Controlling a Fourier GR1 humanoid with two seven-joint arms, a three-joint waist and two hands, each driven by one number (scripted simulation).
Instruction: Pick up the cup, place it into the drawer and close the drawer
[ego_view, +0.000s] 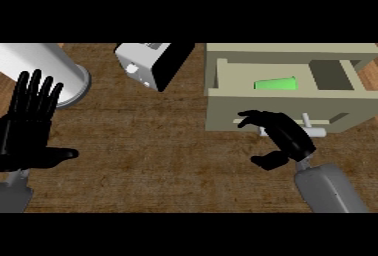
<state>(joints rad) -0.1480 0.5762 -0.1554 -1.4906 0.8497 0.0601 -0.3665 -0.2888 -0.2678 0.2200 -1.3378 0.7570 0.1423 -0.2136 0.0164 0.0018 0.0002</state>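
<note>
A beige drawer unit (288, 52) stands at the upper right with its drawer (221, 80) pulled out toward me. A green cup (275, 83) lies inside the drawer, toward its middle. My right hand (284, 134) hovers at the drawer's front panel, fingers relaxed and spread, holding nothing. It partly covers the white handle (314, 131) on the front panel. My left hand (29, 125) rests open at the left edge, fingers straight and pointing up.
A large white cylinder (40, 67) stands at the upper left, just beyond my left hand. A white and black appliance (151, 62) sits at the top centre, left of the drawer unit. Brown wooden counter (162, 160) fills the middle.
</note>
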